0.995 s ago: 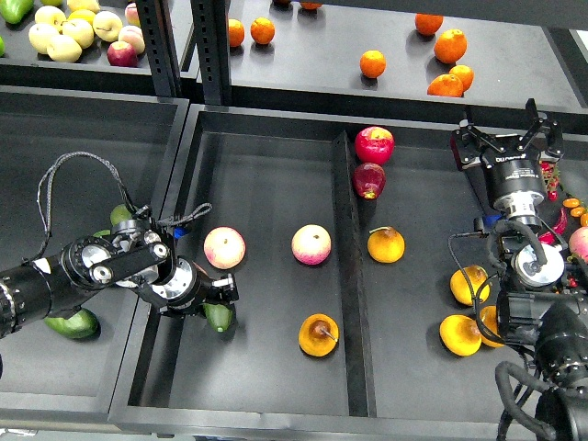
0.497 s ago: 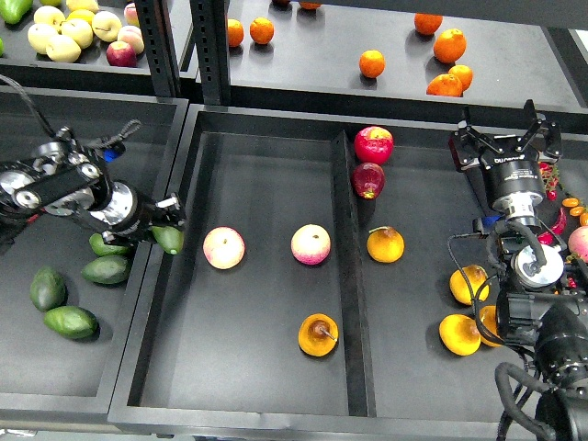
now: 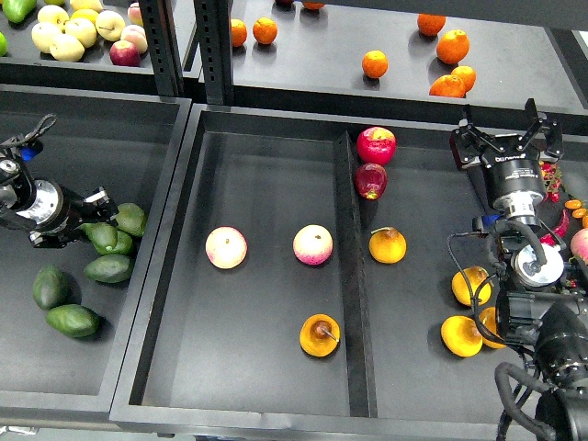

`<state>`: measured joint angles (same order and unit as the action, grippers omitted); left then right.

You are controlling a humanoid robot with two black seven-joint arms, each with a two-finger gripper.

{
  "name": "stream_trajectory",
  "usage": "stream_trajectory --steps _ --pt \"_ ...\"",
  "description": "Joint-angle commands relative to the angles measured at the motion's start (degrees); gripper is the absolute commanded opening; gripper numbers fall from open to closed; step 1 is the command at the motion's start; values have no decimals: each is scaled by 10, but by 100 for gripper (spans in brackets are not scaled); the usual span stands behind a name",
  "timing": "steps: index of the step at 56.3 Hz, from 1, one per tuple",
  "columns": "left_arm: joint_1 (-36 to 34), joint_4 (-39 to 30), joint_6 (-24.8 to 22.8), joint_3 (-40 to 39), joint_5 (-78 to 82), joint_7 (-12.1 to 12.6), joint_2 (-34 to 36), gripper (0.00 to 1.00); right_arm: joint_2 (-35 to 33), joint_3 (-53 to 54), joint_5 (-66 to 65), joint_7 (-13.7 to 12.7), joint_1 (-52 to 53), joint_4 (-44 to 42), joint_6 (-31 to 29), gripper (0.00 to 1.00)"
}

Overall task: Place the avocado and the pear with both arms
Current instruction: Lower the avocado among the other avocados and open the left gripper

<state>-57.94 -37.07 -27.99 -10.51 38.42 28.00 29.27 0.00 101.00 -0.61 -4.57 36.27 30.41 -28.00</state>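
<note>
My left gripper (image 3: 92, 214) is over the left tray (image 3: 83, 138), right beside a cluster of avocados. A dark green avocado (image 3: 130, 219) lies just past its fingertips and another (image 3: 101, 236) sits right under them. I cannot tell whether the fingers touch or hold either one. The pear (image 3: 320, 335), orange-yellow with a brown dimple, lies in the middle tray's left compartment near the front. My right gripper (image 3: 505, 138) is raised over the right side with its prongs spread and nothing between them.
More avocados (image 3: 73, 320) lie in the left tray. Two pink-and-cream fruits (image 3: 225, 247) sit in the middle tray. A divider (image 3: 346, 276) has red apples (image 3: 375, 145) and a yellow pear (image 3: 387, 244) to its right. More pears (image 3: 469, 285) lie by my right arm, and oranges (image 3: 373, 63) on the shelf.
My left gripper has swung from the middle tray's left edge, carrying an avocado, back over the left tray to the avocado cluster. The right arm has not moved.
</note>
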Motion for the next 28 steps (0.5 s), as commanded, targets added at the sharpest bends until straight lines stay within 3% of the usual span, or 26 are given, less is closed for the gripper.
stream_trajectory --steps 1,28 --pt "22 4 0 -13 3 0 1 46 0 0 0 0 1 1 0 99" --pt "54 29 0 -31 6 0 -5 48 0 2 0 0 2 4 0 99"
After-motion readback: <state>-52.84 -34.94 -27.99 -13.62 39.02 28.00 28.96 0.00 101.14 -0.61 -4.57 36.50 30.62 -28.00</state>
